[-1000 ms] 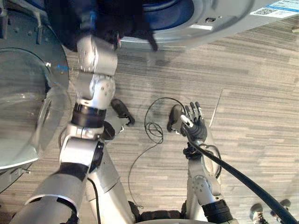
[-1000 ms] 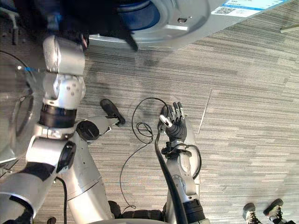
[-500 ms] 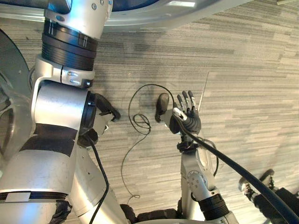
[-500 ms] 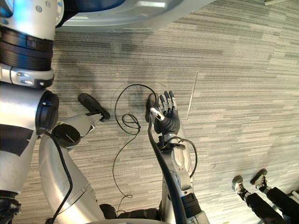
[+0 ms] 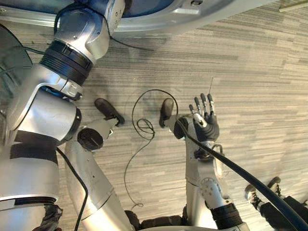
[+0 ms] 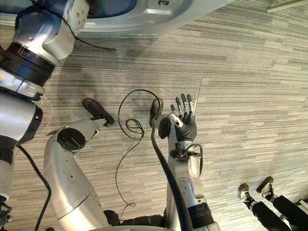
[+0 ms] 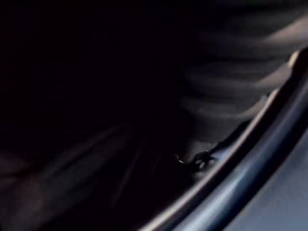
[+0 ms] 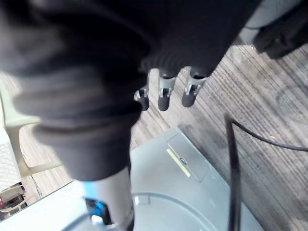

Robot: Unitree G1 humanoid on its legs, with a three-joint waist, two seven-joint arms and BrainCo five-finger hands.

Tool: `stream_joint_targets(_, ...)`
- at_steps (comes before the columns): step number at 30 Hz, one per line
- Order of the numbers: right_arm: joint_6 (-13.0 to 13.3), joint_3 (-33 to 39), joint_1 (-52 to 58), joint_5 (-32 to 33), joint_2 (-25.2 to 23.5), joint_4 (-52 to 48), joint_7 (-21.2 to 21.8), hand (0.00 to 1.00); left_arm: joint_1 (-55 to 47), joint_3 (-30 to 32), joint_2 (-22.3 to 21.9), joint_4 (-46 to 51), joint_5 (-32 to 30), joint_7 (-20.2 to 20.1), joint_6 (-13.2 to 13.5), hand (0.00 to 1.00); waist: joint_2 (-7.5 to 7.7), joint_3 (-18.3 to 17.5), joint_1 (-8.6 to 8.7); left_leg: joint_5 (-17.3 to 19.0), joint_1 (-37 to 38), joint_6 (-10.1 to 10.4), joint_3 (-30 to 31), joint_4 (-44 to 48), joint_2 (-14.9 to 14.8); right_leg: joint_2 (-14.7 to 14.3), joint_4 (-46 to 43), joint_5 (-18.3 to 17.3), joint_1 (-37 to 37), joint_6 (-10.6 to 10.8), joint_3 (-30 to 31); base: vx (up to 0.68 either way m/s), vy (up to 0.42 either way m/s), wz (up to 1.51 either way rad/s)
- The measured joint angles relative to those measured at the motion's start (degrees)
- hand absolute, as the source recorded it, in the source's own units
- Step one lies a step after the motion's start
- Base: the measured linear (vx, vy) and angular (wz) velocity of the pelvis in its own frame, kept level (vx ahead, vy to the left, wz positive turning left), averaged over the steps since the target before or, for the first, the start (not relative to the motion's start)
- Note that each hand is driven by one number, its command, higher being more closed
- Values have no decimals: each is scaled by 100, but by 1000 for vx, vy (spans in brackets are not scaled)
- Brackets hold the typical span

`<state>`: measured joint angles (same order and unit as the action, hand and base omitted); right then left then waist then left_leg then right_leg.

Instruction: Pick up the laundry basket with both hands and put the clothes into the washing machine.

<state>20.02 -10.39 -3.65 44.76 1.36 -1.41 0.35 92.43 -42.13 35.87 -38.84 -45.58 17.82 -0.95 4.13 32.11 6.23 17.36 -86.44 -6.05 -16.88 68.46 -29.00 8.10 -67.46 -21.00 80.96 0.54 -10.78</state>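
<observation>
My right hand [image 5: 206,127], fingers [image 5: 204,103] straight, over carpet [image 5: 260,72]; my left arm [image 5: 72,53] reaches into the washing machine [image 5: 202,12], grip apparently hidden

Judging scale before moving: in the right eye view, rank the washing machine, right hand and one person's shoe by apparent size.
Largest to smallest: washing machine, right hand, person's shoe. Its twin looks equal.

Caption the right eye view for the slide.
Left arm reaches into the washing machine; right robot hand hangs open over the grey carpet.
</observation>
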Motion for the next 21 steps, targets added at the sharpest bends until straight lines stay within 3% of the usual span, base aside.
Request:
stream_joint_targets(2, 4, 96, 131, 57, 188, 0, 16, 0, 80, -131, 45, 0, -18, -53, 5, 0, 0, 0, -76, -1, 6, -1, -12, -39, 3, -4, 57, 16, -14, -1, -5, -7, 0, -2)
stream_joint_targets(6, -25, 160, 209, 200, 356, 104, 103, 0, 144, -112, 40, 0, -6, -290, -31, 0, -1, 0, -73, -3, 61, -3, -5, -97, 11, -2, 150, 16, -120, -1, -32, 0, 0, 0)
stream_joint_targets(12, -20, 151, 176, 178, 356, 424, 89, 0, 152, 86, -55, -1, -21, -228, -117, 0, -3, 0, -83, -41, 411, 42, -102, -328, 22, -31, 395, 78, -427, -20, -53, 0, 0, 0)
stream_joint_targets(18, 29, 136, -53, 2, 248, 1154, -149, 0, 139, 1734, -622, 10, 59, 398, -742, 0, -6, -1, -77, -385, 1061, 119, -330, -1164, 167, -100, 1273, 444, -1035, -31, -181, 1, 3, 1)
stream_joint_targets(21, -23, 124, -271, -12, 240, 1518, -183, 0, 22, 2491, -641, 14, 336, 675, -947, 0, -8, -2, -79, -599, 1336, 158, -404, -1592, 287, -99, 1634, 591, -1286, -59, -271, 10, 10, 10)
